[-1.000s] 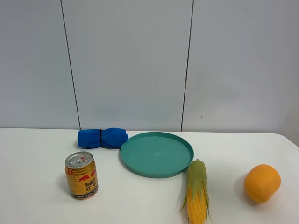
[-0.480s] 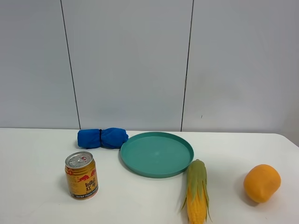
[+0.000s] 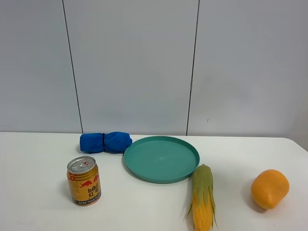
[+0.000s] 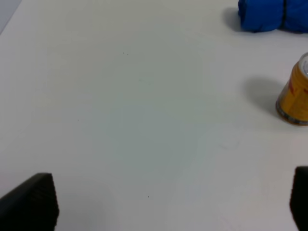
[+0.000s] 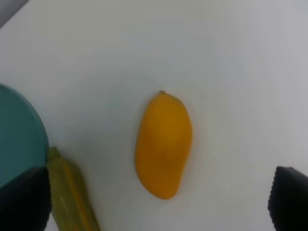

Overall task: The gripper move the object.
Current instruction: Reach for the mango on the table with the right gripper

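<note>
The orange-yellow mango [image 3: 270,188] lies on the white table at the front right, apart from everything else. It also shows in the right wrist view [image 5: 163,144], lying lengthwise between the two fingertips. My right gripper [image 5: 154,204] is open, above the table, with one fingertip [image 5: 24,202] at each side of the frame. My left gripper [image 4: 163,202] is open over bare table, its fingertips [image 4: 31,202] wide apart. Neither gripper shows in the exterior high view.
A teal plate [image 3: 161,158] sits at the middle. A corn cob with green husk [image 3: 202,197] lies between plate and mango. A gold drink can [image 3: 84,181] stands front left. A blue rolled cloth [image 3: 105,142] lies behind it.
</note>
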{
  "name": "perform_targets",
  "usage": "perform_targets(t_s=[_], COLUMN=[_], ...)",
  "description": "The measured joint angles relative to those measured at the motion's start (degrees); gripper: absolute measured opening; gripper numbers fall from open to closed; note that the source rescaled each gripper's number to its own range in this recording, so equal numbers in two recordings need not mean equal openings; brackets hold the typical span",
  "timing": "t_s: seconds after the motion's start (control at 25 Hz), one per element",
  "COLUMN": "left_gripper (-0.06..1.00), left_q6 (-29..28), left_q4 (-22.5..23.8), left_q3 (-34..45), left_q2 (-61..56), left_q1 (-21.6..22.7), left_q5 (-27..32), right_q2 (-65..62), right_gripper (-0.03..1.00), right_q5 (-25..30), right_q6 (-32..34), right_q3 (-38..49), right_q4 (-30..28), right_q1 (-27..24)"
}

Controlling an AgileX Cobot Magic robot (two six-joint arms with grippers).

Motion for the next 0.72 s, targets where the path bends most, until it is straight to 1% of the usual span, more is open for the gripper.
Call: perform_targets(t_s=[0.24,0.44,0.72], left_gripper=[1.00,1.00,1.00], left_q6=[0.0,0.0,0.0], left_q4=[0.0,0.0,0.0], left_q3=[0.0,0.0,0.0], left_q2=[0.0,0.0,0.0], left_q1=[0.0,0.0,0.0], left_q5=[0.0,0.0,0.0], right_q2=[2.7,9.6,16.1], right_gripper=[0.70,0.70,0.70], right_q5=[0.2,2.7,2.5], right_q6=[4.2,4.5,4.5], right_q3=[0.3,0.8,0.8], right_q4=[0.8,2.0,2.3], right_q1=[0.0,0.0,0.0])
